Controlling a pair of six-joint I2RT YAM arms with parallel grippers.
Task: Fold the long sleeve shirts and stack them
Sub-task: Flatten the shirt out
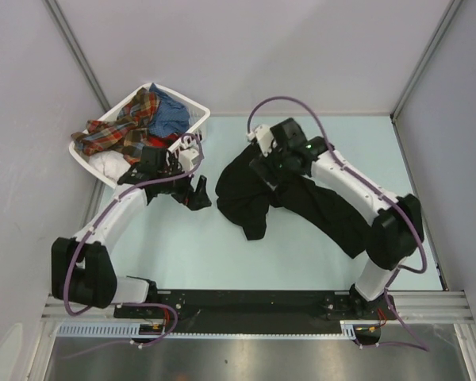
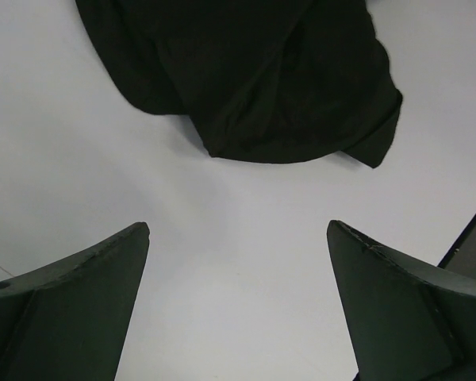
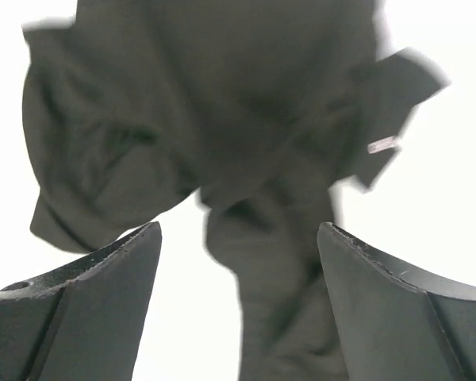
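A large black long sleeve shirt (image 1: 254, 194) lies crumpled in the middle of the table, one part trailing to the right under my right arm. It shows at the top of the left wrist view (image 2: 254, 79) and fills the right wrist view (image 3: 222, 119). My left gripper (image 1: 197, 193) is open and empty over bare table just left of the shirt. My right gripper (image 1: 263, 168) is open above the shirt's upper part, holding nothing. A red-orange plaid shirt (image 1: 123, 127), a blue one (image 1: 170, 115) and a white one (image 1: 107, 164) lie in the basket.
A white slatted plastic basket (image 1: 192, 108) stands at the back left, close behind my left gripper. Grey walls enclose the table on the left, back and right. A black rail (image 1: 246, 303) runs along the near edge.
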